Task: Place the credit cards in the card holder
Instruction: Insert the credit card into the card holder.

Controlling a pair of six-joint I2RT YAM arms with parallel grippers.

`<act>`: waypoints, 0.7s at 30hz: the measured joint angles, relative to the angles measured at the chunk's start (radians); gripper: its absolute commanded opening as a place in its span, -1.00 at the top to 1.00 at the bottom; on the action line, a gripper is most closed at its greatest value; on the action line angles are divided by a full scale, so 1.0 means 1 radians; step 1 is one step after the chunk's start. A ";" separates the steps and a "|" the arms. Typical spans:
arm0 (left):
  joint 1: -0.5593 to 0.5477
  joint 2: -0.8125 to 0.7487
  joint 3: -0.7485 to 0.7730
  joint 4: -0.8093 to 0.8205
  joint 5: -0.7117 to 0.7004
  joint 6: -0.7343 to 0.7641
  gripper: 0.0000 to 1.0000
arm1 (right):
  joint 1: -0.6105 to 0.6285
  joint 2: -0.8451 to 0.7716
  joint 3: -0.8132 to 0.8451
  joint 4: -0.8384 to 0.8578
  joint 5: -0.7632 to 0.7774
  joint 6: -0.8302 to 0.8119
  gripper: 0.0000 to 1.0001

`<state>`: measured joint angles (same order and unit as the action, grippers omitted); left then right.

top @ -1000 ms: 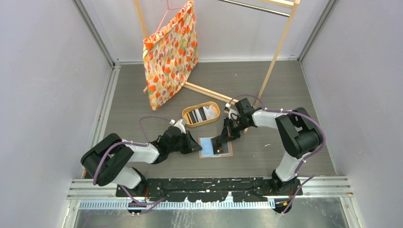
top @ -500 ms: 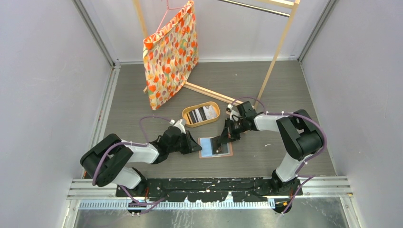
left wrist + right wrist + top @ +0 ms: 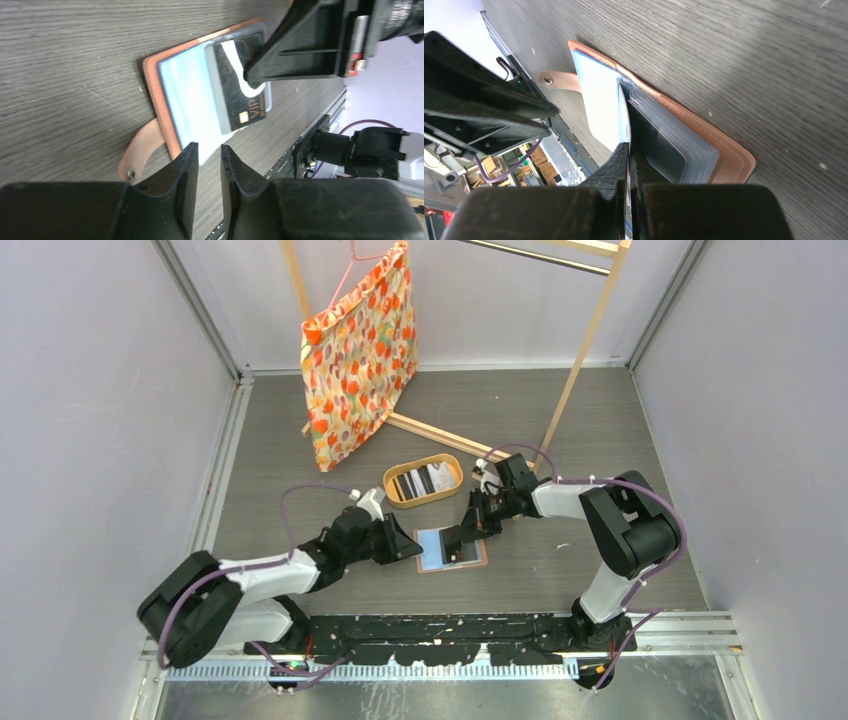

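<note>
Now I am in the insertion step. The card holder (image 3: 182, 100) lies open and flat on the table (image 3: 560, 420), at the centre of the overhead view just below the oval wooden tray (image 3: 390, 486), where the other cards (image 3: 422, 480) lie. My right gripper (image 3: 629, 146) has its jaws pressed almost together, its tip down at the fold between the light-blue pocket (image 3: 599, 100) and the stack of clear sleeves (image 3: 674, 145). A black card (image 3: 239, 95) with a white swirl lies across the pocket side of the holder, right under that gripper, which covers 1 corner. My left gripper (image 3: 209, 150) hovers low at the holder's left edge in the overhead view, beside the snap tab (image 3: 142, 150). Its jaws stand a narrow gap apart with nothing between them.

I judge the next move calls for seating this card fully in its slot while the left gripper pins the holder against sliding. After that comes letting go and reaching up to the tray for another card.

I cannot make out whether the right jaws pinch the card's edge or only rest on it. Nor can I tell how deep the card sits or how many cards the tray holds.
</note>
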<state>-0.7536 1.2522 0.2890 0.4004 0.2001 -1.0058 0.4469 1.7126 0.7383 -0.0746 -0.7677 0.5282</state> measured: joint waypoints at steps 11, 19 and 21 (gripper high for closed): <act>-0.092 -0.212 0.000 -0.042 -0.049 0.006 0.31 | 0.033 0.026 0.039 -0.011 0.007 -0.003 0.81; -0.239 0.024 0.084 0.029 -0.140 -0.010 0.31 | 0.035 0.029 0.046 -0.021 0.008 -0.006 0.79; -0.267 0.085 0.133 0.038 -0.177 -0.011 0.31 | 0.036 0.029 0.049 -0.026 0.010 -0.006 0.79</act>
<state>-1.0206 1.3369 0.4217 0.4385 0.0231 -1.0164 0.4828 1.7420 0.7872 -0.1001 -0.7578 0.5217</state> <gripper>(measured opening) 0.343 0.102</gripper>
